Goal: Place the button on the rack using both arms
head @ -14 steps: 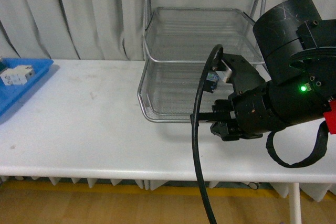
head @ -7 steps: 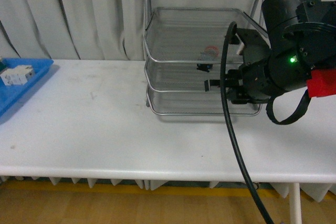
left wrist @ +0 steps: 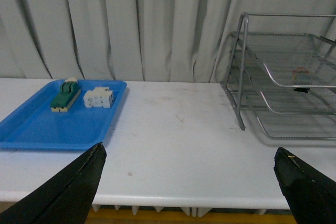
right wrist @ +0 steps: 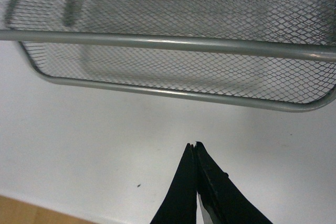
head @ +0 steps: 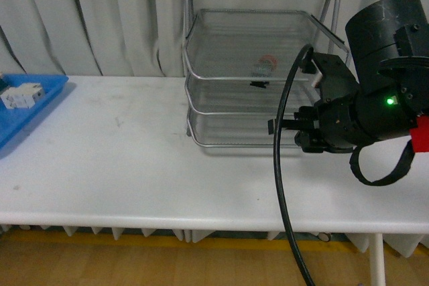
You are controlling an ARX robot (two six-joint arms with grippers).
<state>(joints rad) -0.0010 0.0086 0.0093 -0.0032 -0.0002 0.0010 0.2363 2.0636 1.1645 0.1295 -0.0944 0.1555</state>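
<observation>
The silver wire-mesh rack (head: 258,45) stands at the back of the white table. Inside it lies the button (head: 265,67), its red cap and dark body showing through the mesh; which of the upper tiers it rests on I cannot tell. From the left wrist I see the rack (left wrist: 247,72) and the button (left wrist: 300,72) at the far right. My right gripper (head: 273,125) hovers just in front of the rack's lower tier, shut and empty (right wrist: 193,145). My left gripper (left wrist: 189,148) is open, far from the rack, with nothing between its fingers (left wrist: 68,192).
A blue tray (left wrist: 31,129) sits at the table's left end with a green-topped switch (left wrist: 65,95) and a white breaker (left wrist: 98,98) in it. The right arm's black cable (head: 281,185) hangs past the table's front edge. The rack's front rim (right wrist: 173,43) lies close ahead of the right fingertips.
A second ago the right gripper was shut and empty at the rack's front. The button still lies inside the rack, and the gripper has pulled back, shut and empty.
</observation>
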